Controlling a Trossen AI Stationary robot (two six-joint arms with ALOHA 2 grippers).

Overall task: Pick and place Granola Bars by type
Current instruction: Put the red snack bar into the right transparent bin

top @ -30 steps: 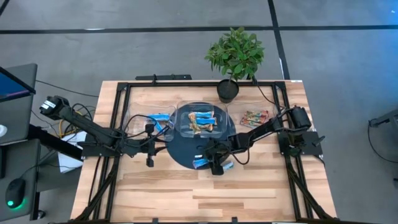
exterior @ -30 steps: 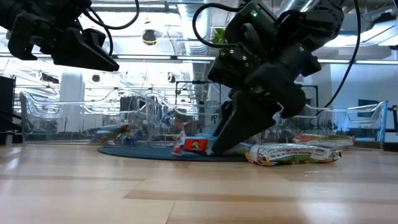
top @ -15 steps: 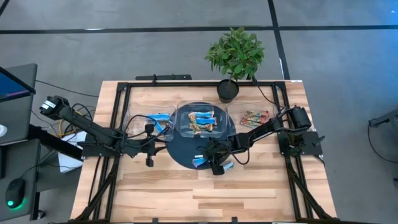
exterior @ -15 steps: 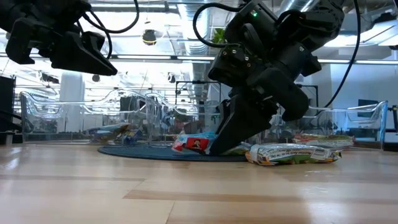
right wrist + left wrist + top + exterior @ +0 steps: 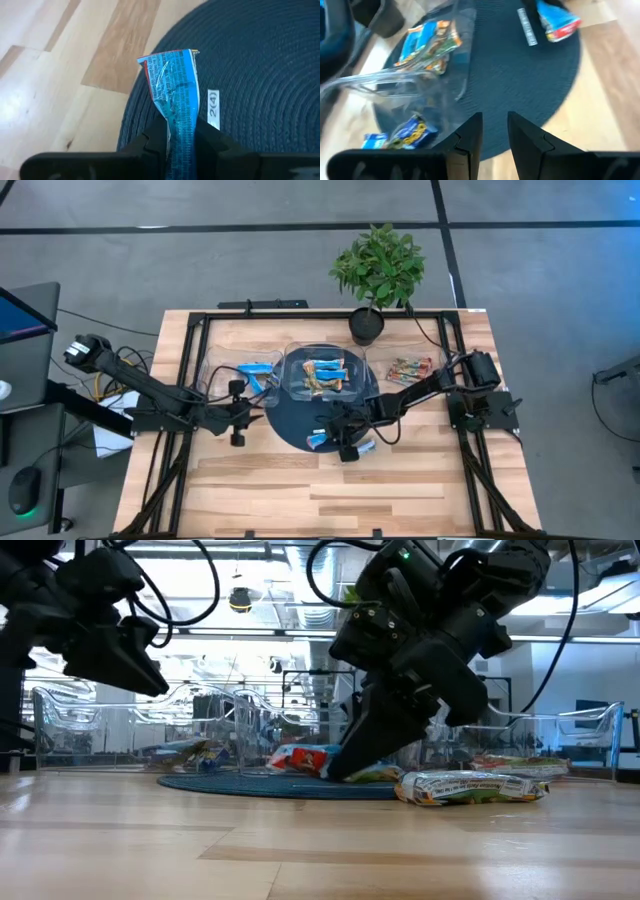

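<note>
Here, a blue bar (image 5: 172,82) sticking out from between the right gripper's (image 5: 181,137) fingers, clamped at its lower half, red-edged end pointing away over the near edge of the dark round mat (image 5: 260,60). Lying on the mat just beside it, a small white label strip (image 5: 213,103). In the high view, that gripper (image 5: 337,444) sitting low over the mat's front part, the bar (image 5: 318,441) poking out toward the left arm. Seen level from the table, bar (image 5: 300,757) riding just above the mat (image 5: 250,786), tilted. Resting on the wood just off the mat's edge, a pale silver-green bar (image 5: 472,786).

Farther back, more bars (image 5: 322,373) piled in the clear middle tray (image 5: 292,358), blue and tan mixed. A blue one (image 5: 252,369) lying in the left tray, tan ones (image 5: 409,369) in the right tray.

Off to the side, the left gripper (image 5: 236,420) hovering at the mat's left edge, fingers (image 5: 471,135) parted a little with nothing between them. Possibly two bars in the tray nearest it, though blurred through the plastic. Potted plant (image 5: 378,268) standing at the table's far edge.
</note>
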